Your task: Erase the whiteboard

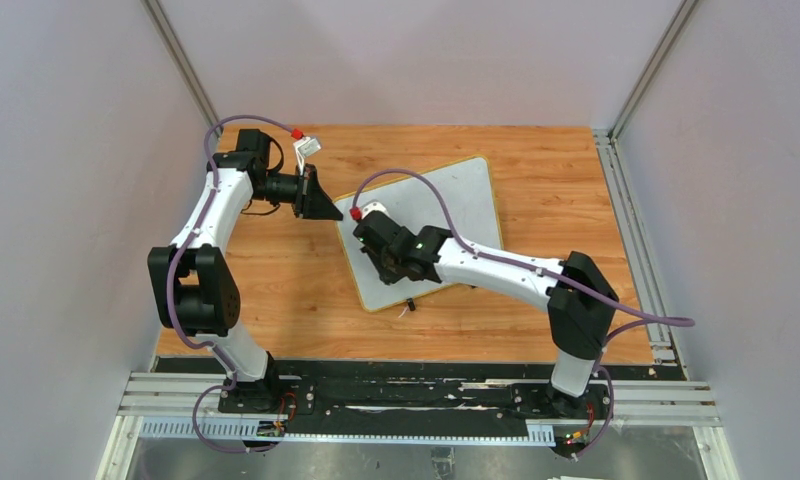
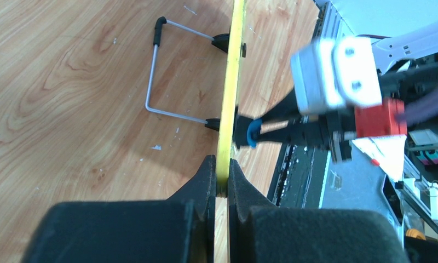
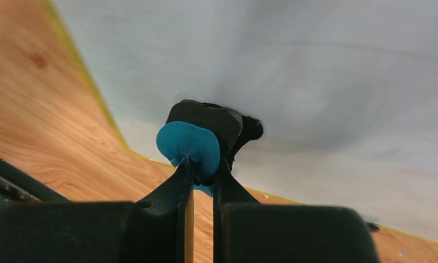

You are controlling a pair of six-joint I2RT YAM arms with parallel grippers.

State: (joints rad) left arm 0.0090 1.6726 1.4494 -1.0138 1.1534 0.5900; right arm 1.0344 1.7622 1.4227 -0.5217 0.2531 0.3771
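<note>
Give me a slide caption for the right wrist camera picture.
Right tool shut on a blue and black eraser, held against the yellow-rimmed whiteboard.

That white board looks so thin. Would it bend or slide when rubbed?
Probably stiff: the whiteboard shows a straight yellow edge. Likely light, being thin. It may slide or rock on its wire stand, which seems why the left hand pinches its edge.

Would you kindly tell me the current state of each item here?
Left pincer, shut on the whiteboard at its yellow rim.
Right pincer, shut on the eraser.
Eraser, held against the whiteboard.
Whiteboard, clamped at its rim, visible surface blank.
Wire stand, folded out from the board's back.
</note>
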